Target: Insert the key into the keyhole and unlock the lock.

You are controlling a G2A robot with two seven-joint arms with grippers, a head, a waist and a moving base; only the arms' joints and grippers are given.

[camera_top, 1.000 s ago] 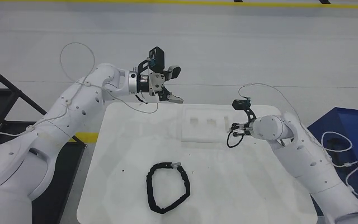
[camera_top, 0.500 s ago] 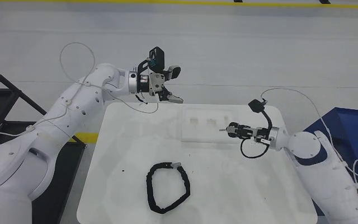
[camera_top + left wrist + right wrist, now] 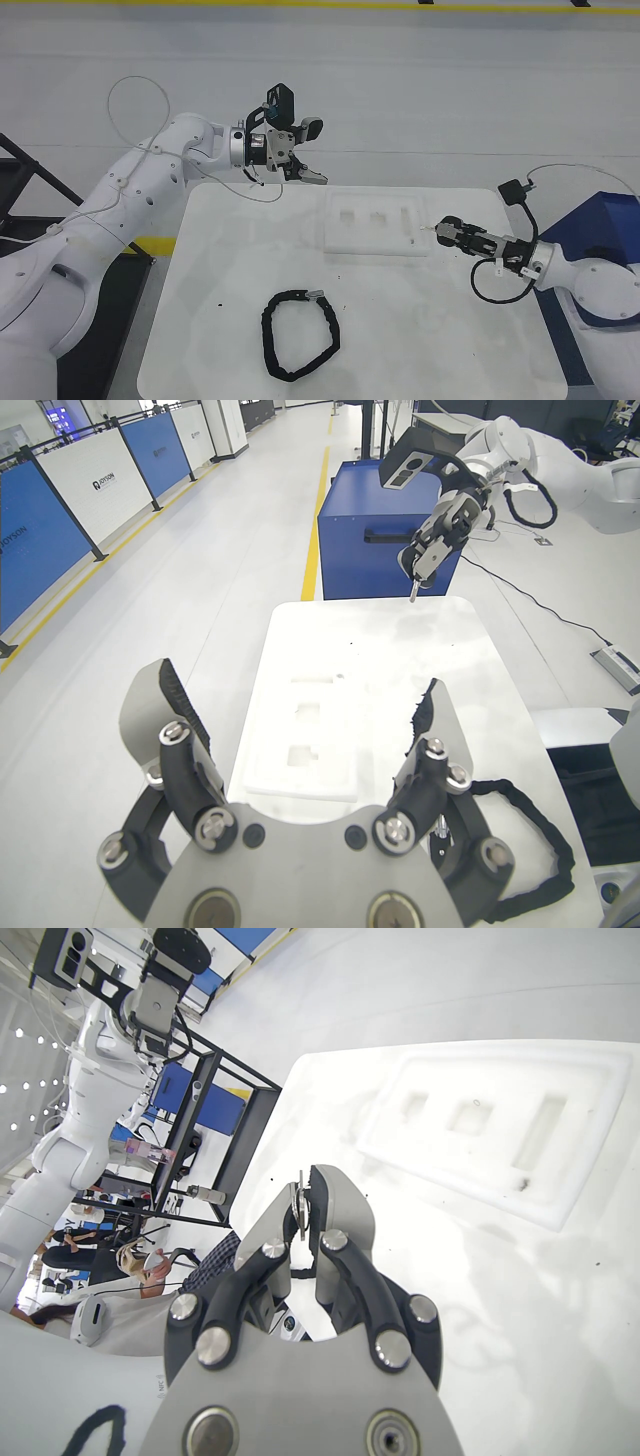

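The black chain lock lies curled in a loop on the white table, near its front edge. My right gripper hovers over the table's right part, just right of the white foam tray, and is shut on a small metal key. The key sticks out nearly level from that gripper. My left gripper is held high by the table's back edge, a little left of its middle, open and empty, well away from the lock.
The foam tray with its shallow cut-outs sits at the table's back middle. A blue cabinet stands past the table's right edge. A black metal frame stands off the left side.
My right arm has drawn back to the right from the foam tray, carrying the key, and the gripper now points left. The left arm and the lock have stayed put.
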